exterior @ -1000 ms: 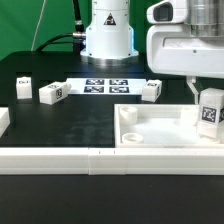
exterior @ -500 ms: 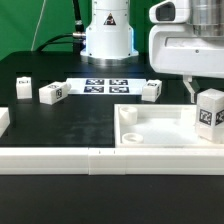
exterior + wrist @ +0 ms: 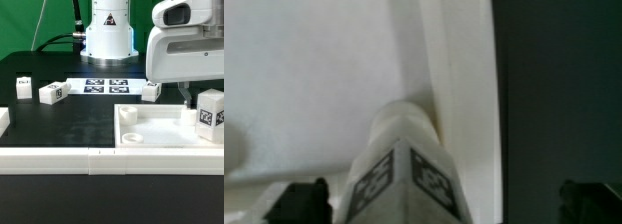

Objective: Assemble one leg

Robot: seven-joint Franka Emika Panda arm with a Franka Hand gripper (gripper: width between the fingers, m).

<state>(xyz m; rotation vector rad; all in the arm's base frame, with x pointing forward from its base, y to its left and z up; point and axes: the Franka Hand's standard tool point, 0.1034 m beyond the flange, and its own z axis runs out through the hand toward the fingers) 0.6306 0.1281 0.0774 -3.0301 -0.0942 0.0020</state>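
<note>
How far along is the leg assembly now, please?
Done: one leg stands upright in a corner of the tray piece. In hand: nothing; the open hand hovers above it. Left: whether it is fully tightened cannot be seen; other legs lie loose.

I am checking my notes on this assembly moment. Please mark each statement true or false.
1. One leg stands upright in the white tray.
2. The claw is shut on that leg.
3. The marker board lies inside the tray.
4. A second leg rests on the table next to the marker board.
1. True. The leg stands upright in the tray, at the exterior view's right.
2. False. The claw is open, and its fingers stand apart from the leg.
3. False. The marker board lies on the table behind the tray.
4. True. The second leg sits at the board's end on the exterior view's left.
</note>
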